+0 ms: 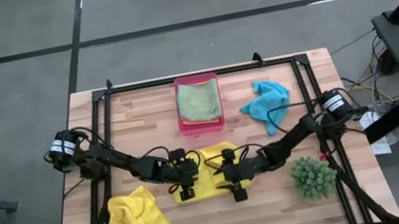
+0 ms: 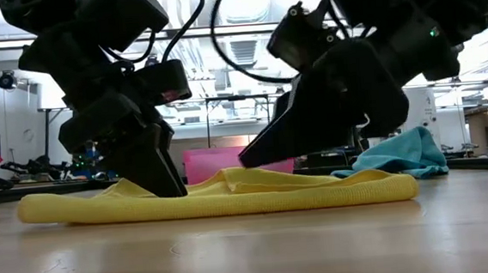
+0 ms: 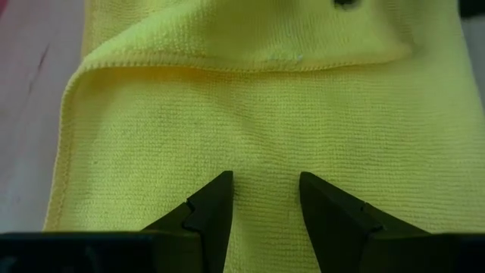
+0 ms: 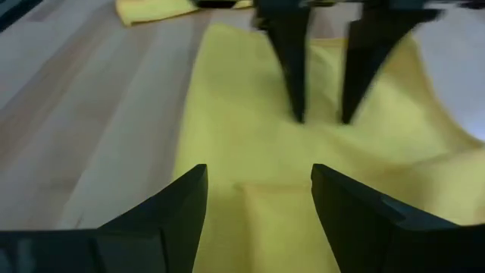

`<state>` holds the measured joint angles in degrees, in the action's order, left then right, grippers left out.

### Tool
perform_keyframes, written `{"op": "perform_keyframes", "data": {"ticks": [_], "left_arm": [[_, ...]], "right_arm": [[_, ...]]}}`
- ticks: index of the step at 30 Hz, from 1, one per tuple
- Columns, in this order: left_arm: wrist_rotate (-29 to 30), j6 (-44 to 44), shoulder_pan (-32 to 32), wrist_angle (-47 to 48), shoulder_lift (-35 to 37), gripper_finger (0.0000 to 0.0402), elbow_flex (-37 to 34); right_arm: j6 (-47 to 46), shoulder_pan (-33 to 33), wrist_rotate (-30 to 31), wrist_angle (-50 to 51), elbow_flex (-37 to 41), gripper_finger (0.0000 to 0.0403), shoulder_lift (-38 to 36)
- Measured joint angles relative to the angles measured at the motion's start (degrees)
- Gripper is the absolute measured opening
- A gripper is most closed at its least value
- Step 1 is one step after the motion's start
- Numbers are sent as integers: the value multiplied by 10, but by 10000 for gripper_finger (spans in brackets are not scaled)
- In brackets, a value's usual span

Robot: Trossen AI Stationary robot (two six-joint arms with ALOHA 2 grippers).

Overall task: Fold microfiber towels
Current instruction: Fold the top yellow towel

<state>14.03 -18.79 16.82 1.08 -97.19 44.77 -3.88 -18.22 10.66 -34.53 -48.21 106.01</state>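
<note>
Near centre I see a yellow towel (image 1: 211,169), partly folded, flat, long axis left-right. Left gripper (image 1: 185,182) presses tips into it, right gripper moves just above it, both with fingers parted, gripping nothing. Second yellow towel (image 1: 136,217) crumpled near left. Far: one turquoise towel (image 1: 267,102) bunched; green towel (image 1: 198,100) folded in pink tray (image 1: 183,123).

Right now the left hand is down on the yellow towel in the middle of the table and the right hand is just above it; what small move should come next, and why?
Probably close both hands to pinch the cloth. The left hand and the right hand are open, the left's tips on the partly folded yellow towel, the right's moving just above it, with nothing gripped. One edge already lies folded over, so gripping and lifting would likely allow the next fold.
</note>
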Motion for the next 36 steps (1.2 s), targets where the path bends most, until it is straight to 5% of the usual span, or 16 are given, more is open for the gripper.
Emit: {"op": "perform_keyframes", "data": {"ticks": [13, 27, 36], "left_arm": [[4, 0, 0, -1, 1, 138, 1], [15, -3, 0, -1, 1, 138, 1], [15, -3, 0, -1, 1, 138, 1]], "right_arm": [[-5, 10, 13, 143, -61, 219, 11], [-4, 10, 14, 153, -61, 20, 8], [8, 11, 87, 255, -61, 9, -51]]}}
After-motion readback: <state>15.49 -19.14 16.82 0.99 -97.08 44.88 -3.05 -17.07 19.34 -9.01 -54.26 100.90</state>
